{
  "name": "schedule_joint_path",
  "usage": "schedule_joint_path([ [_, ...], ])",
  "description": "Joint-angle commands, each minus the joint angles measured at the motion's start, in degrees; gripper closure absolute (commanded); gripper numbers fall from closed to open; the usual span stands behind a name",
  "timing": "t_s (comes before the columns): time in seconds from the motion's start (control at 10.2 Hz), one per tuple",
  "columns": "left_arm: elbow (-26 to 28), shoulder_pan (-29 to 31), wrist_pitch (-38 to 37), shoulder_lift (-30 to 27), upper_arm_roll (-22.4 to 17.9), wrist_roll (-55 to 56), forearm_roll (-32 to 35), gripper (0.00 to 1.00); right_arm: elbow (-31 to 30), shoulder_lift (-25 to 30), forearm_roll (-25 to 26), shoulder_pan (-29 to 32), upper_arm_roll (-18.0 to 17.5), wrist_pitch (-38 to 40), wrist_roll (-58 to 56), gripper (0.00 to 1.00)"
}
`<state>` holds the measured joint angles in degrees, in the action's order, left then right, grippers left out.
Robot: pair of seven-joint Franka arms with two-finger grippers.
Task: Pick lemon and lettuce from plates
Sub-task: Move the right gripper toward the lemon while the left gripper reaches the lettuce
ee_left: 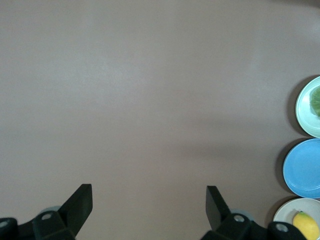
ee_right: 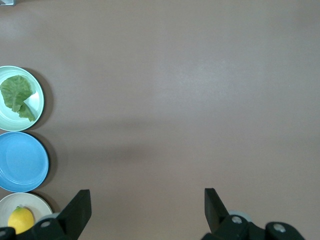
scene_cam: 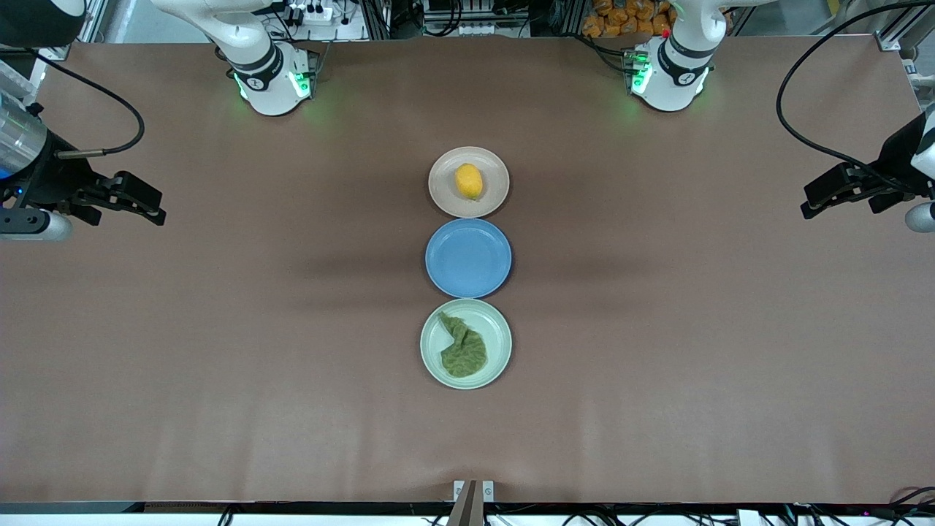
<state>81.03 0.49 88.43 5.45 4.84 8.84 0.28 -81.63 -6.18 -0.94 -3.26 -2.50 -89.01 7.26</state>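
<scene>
The left gripper [scene_cam: 809,207] hangs over bare table at the left arm's end, its fingers [ee_left: 80,205] spread wide with nothing between them. The right gripper [scene_cam: 157,208] hangs likewise over the right arm's end of the table, its fingers [ee_right: 80,207] parted and empty too. Both are well apart from the three plates, which sit in a touching row at the middle of the brown table [scene_cam: 657,329]. Farthest from the front camera is the beige-pink plate [scene_cam: 443,191], and the lemon [scene_cam: 469,181] lies on it, a little off centre. Next comes the blue plate [scene_cam: 468,258], bare. Nearest the front camera is the mint green plate [scene_cam: 497,332], with the lettuce [scene_cam: 462,348] lying crumpled on it, stem end pointing toward the blue plate.
</scene>
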Motion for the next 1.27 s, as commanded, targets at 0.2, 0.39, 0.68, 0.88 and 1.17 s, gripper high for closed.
schedule_joint_path([
  [0.2, 0.1, -0.7, 0.1, 1.7, -0.1, -0.8, -0.1, 0.00, -0.5, 1.0, -0.2, 0.4, -0.5, 1.1, 0.0, 0.00],
  [0.39, 0.1, -2.1, 2.8, 4.3, 0.9, -0.8, -0.5, 0.00, -0.3, 0.6, 0.0, -1.1, -0.6, 0.6, 2.1, 0.00],
  [0.68, 0.1, -6.8, 10.8, 11.1, 1.7, 0.0, -4.9, 0.00, -0.3, -0.8, -0.3, -1.8, -0.6, -2.1, 3.4, 0.00],
  [0.88, 0.1, -11.4, 18.1, 15.5, 1.7, 1.3, -5.2, 0.00, -0.3, -3.4, -0.4, -2.6, -0.6, -5.1, 4.7, 0.00],
  [1.17, 0.2, -18.8, 30.2, 21.5, 1.5, 3.1, -4.5, 0.00, -0.1, -7.3, -0.1, -5.7, -0.6, -10.6, 11.5, 0.00],
])
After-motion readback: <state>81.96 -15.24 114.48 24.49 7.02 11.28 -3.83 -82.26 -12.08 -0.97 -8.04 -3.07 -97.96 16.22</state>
